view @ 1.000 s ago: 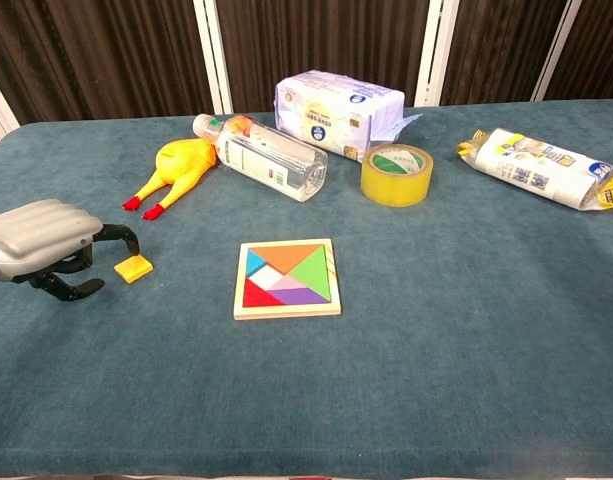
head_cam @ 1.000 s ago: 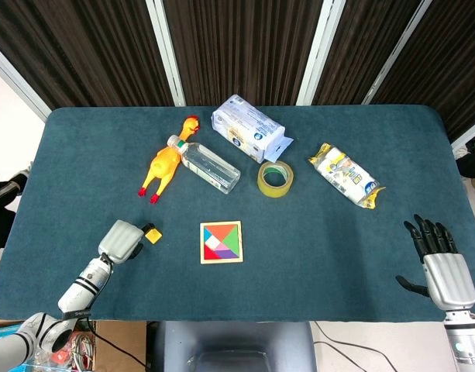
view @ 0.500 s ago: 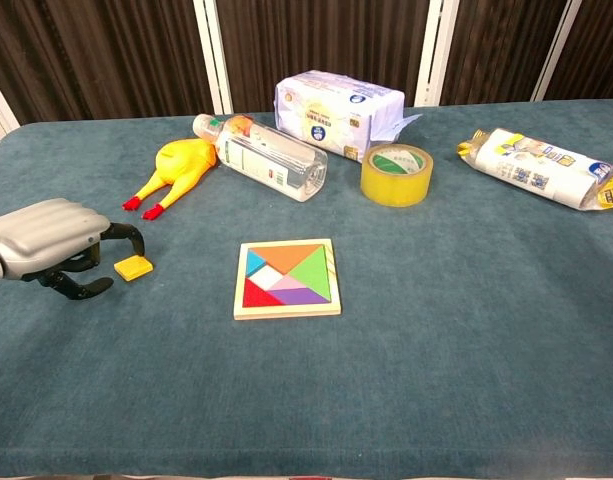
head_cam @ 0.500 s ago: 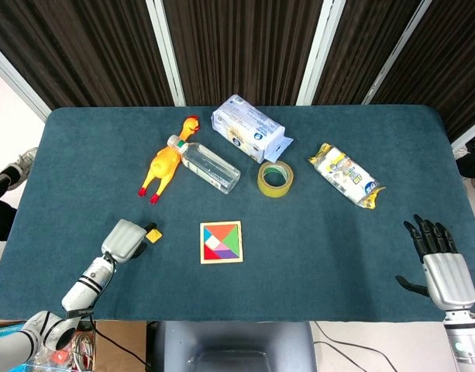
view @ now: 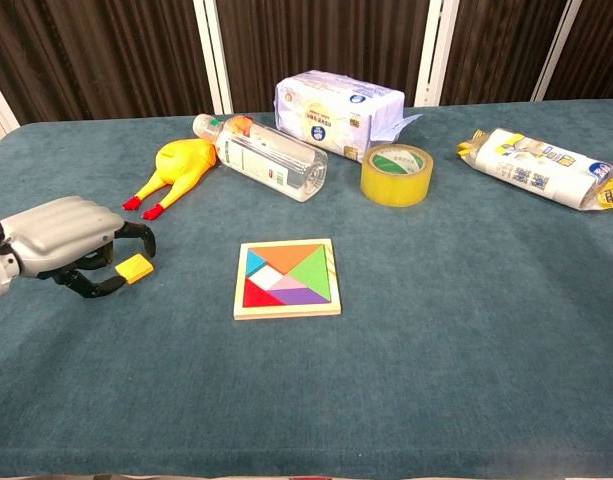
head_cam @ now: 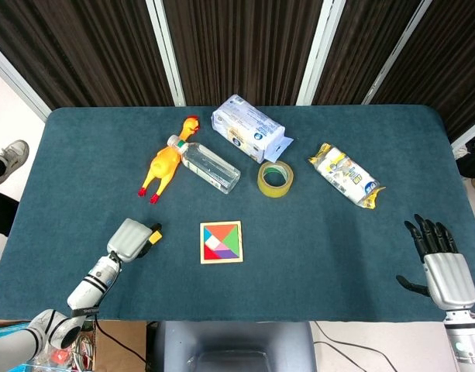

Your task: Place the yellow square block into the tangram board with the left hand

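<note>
The yellow square block (view: pixel 134 268) lies flat on the blue cloth, left of the tangram board (view: pixel 287 278). My left hand (view: pixel 68 238) has come up to it from the left: the fingers (view: pixel 141 232) arch over the block and the thumb sits at its near left edge. I see no firm pinch. From the head view, the block (head_cam: pixel 154 235) peeks out past the left hand (head_cam: pixel 131 239). The board (head_cam: pixel 221 242) holds coloured pieces with a pale patch at its middle. My right hand (head_cam: pixel 441 263) rests open near the front right table edge, far from everything.
Behind the block lie a rubber chicken (view: pixel 180 166) and a clear bottle (view: pixel 266 158). Further back and right are a tissue pack (view: pixel 338 110), a tape roll (view: pixel 396 174) and a snack bag (view: pixel 542 167). The table's front edge runs just below the left forearm.
My left hand slid right toward the block, and its fingers now curl over it. The block, the board and the right hand stayed where they were.
</note>
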